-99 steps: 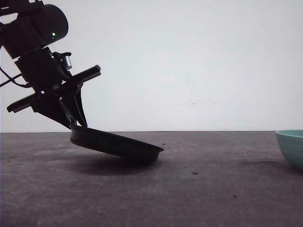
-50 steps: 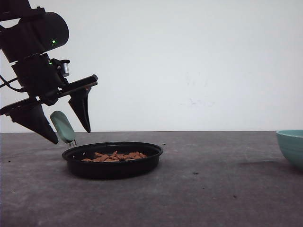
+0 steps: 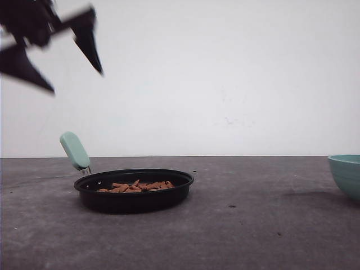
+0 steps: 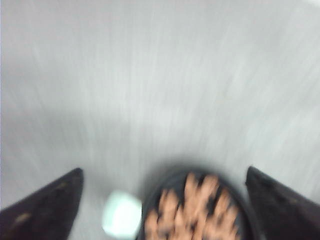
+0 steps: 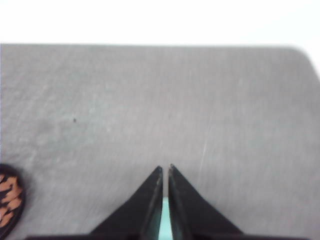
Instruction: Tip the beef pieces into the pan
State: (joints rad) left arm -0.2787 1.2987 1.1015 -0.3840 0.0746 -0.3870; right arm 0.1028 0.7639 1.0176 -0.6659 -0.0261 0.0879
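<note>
The left gripper (image 3: 76, 79) is at the upper left, fingers spread wide; the right gripper (image 5: 165, 167) is nearly closed.

The pan (image 3: 134, 191) is a shallow round black dish with a low rim, sitting flat on the dark grey worktop (image 3: 236, 225), well below the left hand (image 3: 72, 79) and a little to its right in the front view. Its short mint-green handle (image 3: 75, 151) slants up and outward from the rim on the side nearest that hand, apart from the hand's fingers. The beef pieces (image 3: 136, 186) are small orange-brown strips heaped loosely across the pan's floor, lying below the rim line. In the blurred left wrist view the pieces (image 4: 192, 212) lie between and beneath the spread fingers.
</note>
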